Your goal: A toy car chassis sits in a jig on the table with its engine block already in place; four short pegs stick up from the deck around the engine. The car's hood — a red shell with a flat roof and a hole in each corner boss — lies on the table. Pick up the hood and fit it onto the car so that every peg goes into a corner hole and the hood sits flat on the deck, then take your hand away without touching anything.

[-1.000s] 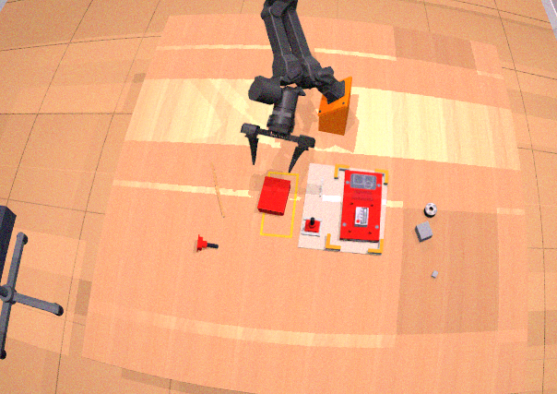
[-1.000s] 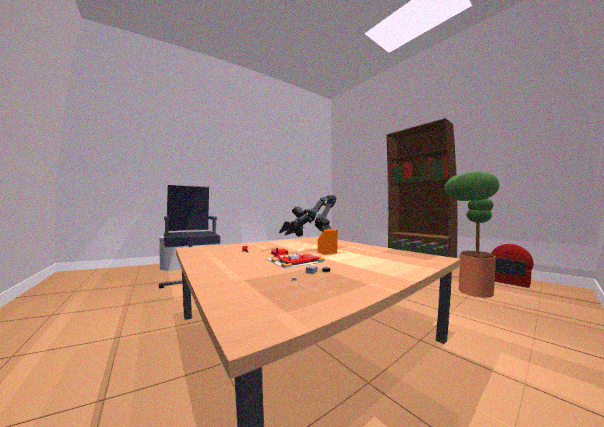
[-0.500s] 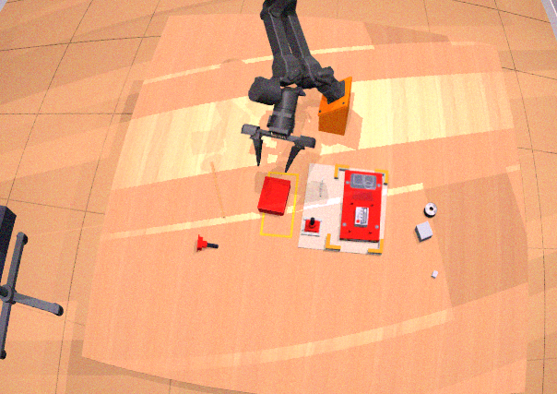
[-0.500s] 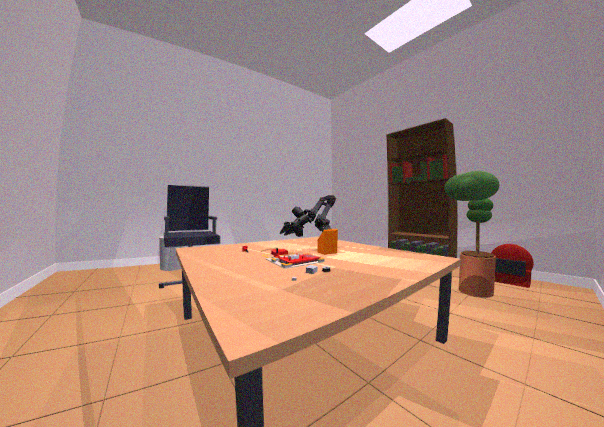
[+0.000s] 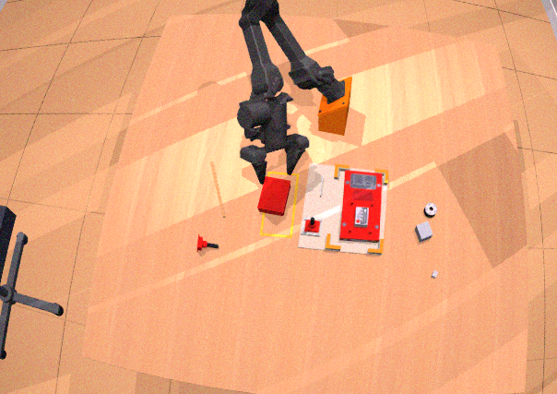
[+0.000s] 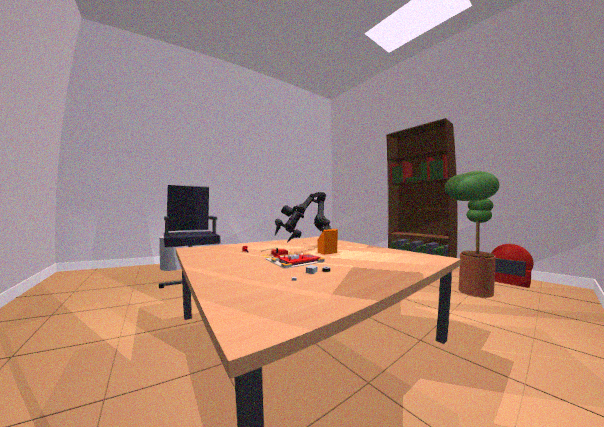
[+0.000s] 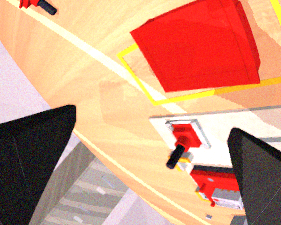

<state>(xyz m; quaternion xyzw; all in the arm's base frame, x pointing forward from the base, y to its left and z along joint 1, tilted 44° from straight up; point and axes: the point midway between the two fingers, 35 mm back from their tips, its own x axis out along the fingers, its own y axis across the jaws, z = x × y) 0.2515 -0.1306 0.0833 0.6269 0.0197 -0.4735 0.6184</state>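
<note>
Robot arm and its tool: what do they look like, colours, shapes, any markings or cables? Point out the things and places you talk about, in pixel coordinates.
The arm (image 5: 264, 65) (image 6: 321, 210) is matte black, with chunky angular links and rounded joints. Its tool (image 5: 277, 179) (image 6: 281, 237) (image 7: 156, 124) is black too, with two wedge-shaped fingers tapering to narrow, blunt tips. I can make out no markings or cables on either.
</note>
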